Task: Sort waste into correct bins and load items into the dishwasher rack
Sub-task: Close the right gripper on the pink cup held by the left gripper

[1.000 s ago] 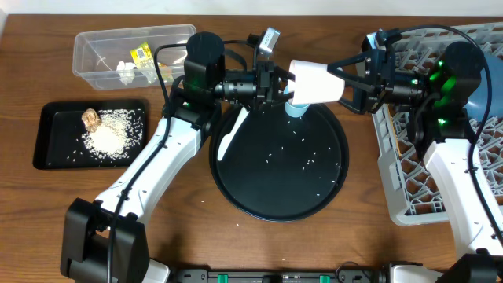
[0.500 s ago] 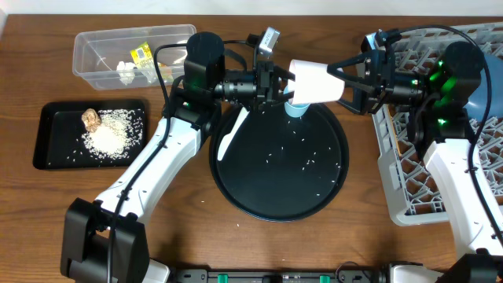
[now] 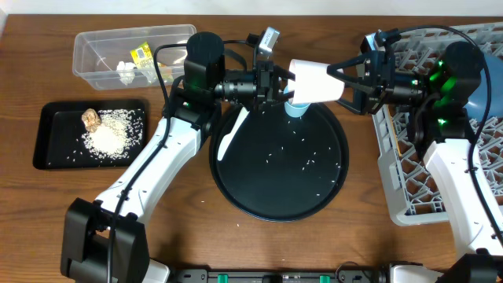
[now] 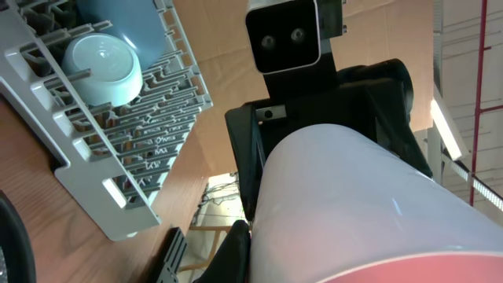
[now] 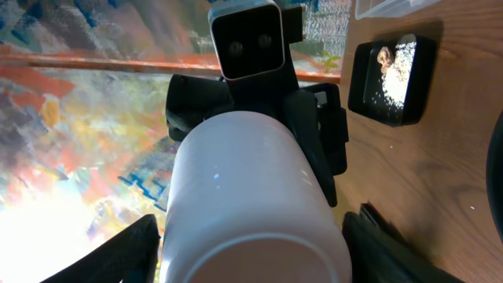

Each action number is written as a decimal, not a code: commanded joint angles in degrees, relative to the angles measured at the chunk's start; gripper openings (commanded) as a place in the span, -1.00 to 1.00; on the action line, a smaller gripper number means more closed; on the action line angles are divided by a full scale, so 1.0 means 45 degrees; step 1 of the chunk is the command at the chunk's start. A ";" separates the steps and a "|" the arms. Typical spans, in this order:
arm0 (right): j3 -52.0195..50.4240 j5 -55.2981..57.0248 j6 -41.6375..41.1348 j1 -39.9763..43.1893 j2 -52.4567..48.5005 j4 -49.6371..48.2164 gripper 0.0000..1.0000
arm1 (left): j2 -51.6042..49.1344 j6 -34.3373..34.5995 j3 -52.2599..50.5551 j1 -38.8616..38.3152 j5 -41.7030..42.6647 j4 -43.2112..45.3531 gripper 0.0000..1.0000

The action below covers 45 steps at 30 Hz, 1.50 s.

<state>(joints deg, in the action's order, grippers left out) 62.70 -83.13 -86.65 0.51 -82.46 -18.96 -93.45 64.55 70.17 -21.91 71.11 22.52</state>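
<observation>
At the far left of the table (image 3: 31, 220) sits the clear tub (image 3: 94, 47), with the yellow-green wrapper (image 3: 141, 55) and the crumpled tissue (image 3: 124, 72) inside it. Just in front of it the shallow black tray (image 3: 49, 114) holds a heap of rice (image 3: 110, 135) and the brown lump (image 3: 89, 119) at its back left.

Further along, the left gripper (image 3: 277, 83) reaches over the back edge of the round black tray (image 3: 236, 196). Its fingers are pressed together on the open end of the pink cup (image 3: 314, 82), which lies on its side in the air. Under the cup, the light-blue cup (image 3: 295, 108) stands on the round tray, and loose grains (image 3: 306, 163) are scattered across that tray.

The right gripper (image 3: 338, 83) faces the left one, its fingers (image 5: 134, 244) spread to either side of the pink cup's closed end. I can't tell whether they touch it.

At the right is the grey dishwasher rack (image 3: 409, 181), with the dark-blue bowl (image 3: 486, 86) and the white bowl (image 4: 102, 71) already in it.
</observation>
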 commanded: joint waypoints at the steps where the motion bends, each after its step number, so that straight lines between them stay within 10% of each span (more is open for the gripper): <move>1: 0.0029 -0.0175 0.0126 0.0010 -0.0039 -0.0024 0.37 | -0.0092 0.0058 0.0219 0.0000 -0.0238 0.0073 -0.86; 31: 0.0029 -0.0049 0.0131 -0.0204 -0.0039 -0.0029 0.24 | -0.0092 0.0063 0.0219 0.0083 -0.0131 0.0073 -0.85; 37: 0.0029 0.0049 0.0131 -0.0204 -0.0039 -0.0058 0.21 | -0.0092 0.0063 0.0219 0.0083 0.0073 0.0073 0.15; 45: 0.0029 0.0223 0.0131 -0.0078 -0.0039 -0.0447 0.10 | -0.0092 0.0053 0.0219 0.0083 0.0204 0.0073 0.20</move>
<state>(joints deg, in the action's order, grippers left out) 62.70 -82.65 -86.65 0.08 -82.48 -20.45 -93.45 64.93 70.22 -21.85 70.61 22.55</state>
